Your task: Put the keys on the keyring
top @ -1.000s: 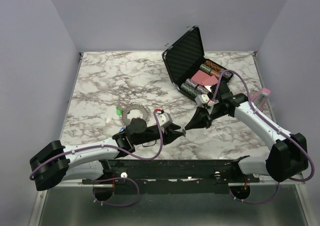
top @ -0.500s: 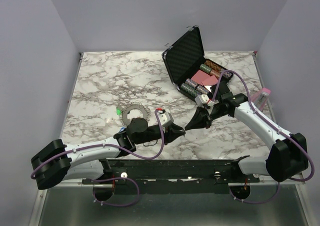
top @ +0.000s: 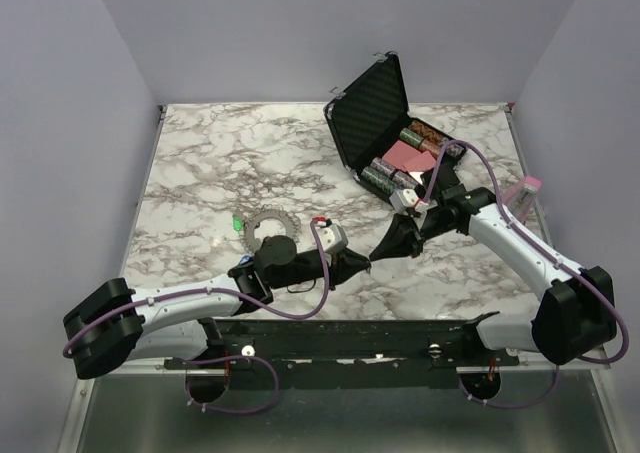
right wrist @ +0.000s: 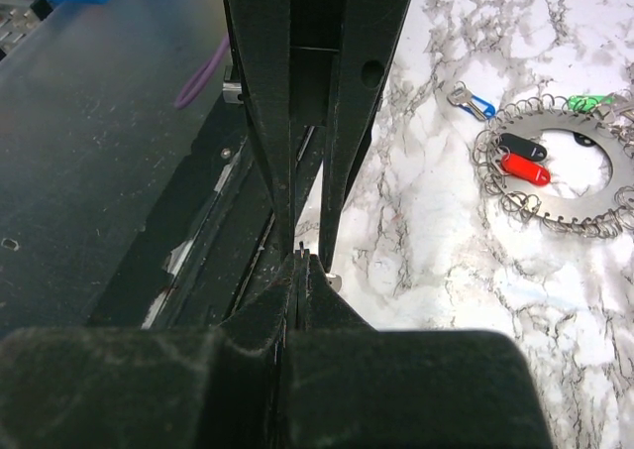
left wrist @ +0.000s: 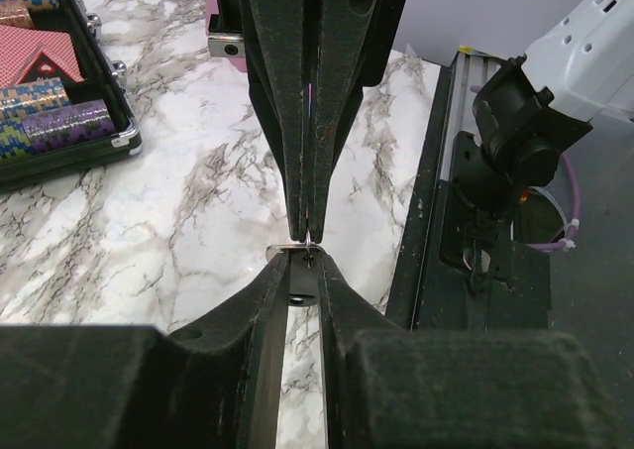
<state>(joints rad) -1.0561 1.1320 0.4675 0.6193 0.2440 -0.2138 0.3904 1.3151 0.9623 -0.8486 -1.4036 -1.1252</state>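
Top external view: left gripper (top: 360, 264) and right gripper (top: 378, 256) meet tip to tip over the near middle of the marble table (top: 200, 163). A second ago a sliver of marble showed between them; the left arm has since slid right and that gap is gone. Right arm unchanged.

Left wrist view: the right gripper's fingers are pressed tight together, with a thin bit of metal poking from their tips. Just under it sits the silver key (left wrist: 290, 254), edge-on and too small to read further. The left fingers stand narrowly apart on either side of it, with marble visible in the slit; no firm pinch shows.

Right wrist view: the keyring (right wrist: 540, 122) lies in a circle on the table, right of the grippers and well apart from them. The red key (right wrist: 523, 169) and black key (right wrist: 522, 149) lie inside it. It has not moved.

The open black case (top: 370, 108) stays at the back, right of centre.
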